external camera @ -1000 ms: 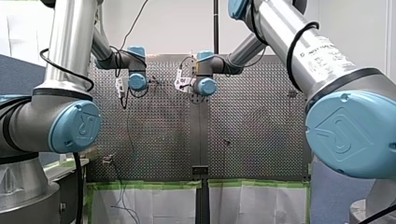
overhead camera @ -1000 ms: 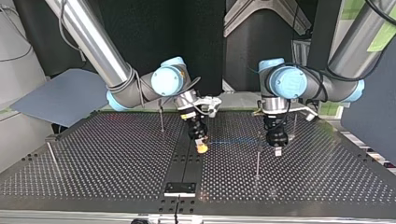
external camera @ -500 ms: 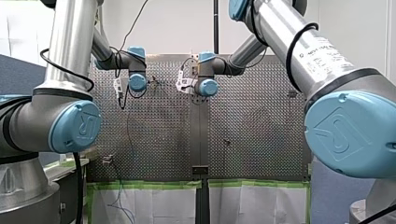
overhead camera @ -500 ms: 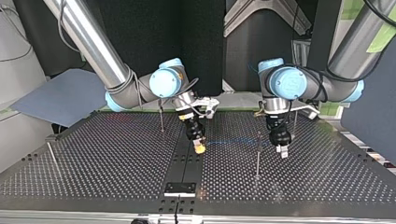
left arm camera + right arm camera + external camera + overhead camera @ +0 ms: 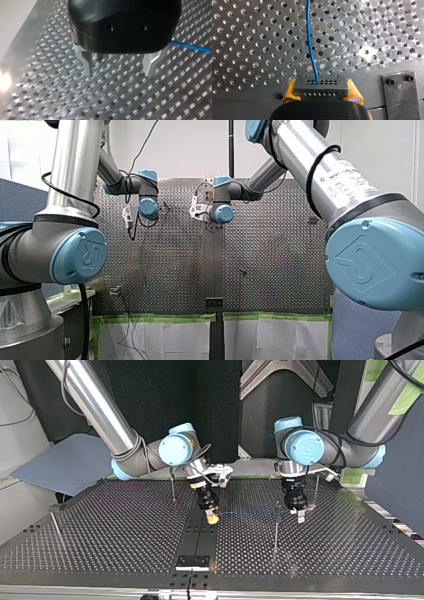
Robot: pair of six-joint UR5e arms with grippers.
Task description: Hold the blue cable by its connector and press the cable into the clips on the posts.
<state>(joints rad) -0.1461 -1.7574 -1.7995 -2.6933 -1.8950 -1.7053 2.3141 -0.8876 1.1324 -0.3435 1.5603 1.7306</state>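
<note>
So the main change over the last second: my left gripper [image 5: 299, 515] shifted a little, and now it hangs just beside the post [image 5: 276, 530] right of the bench's middle. My right gripper [image 5: 213, 518] only crept a touch toward the top view's left. The right fingers [image 5: 353, 91], yellow pads, are pinching the black connector [image 5: 320, 86]. The blue cable [image 5: 310, 42] runs out ahead of it in a fairly tight line just above the bench [image 5: 110, 530] toward that post. The left fingers [image 5: 86, 60] are spread wide with nothing between them, and the cable passes just beside one of them. My guess is left is lining up to push the cable into the clip, but the clip's too small to tell if anything's seated. The bench is shiny perforated metal with a dark strip [image 5: 200, 530] down the middle, a few more thin posts [image 5: 172, 485] and green tape [image 5: 155, 318] on one edge. There's a dark backdrop [image 5: 165, 395] behind the arms and a grey-blue panel [image 5: 65, 462] at the top view's left.
</note>
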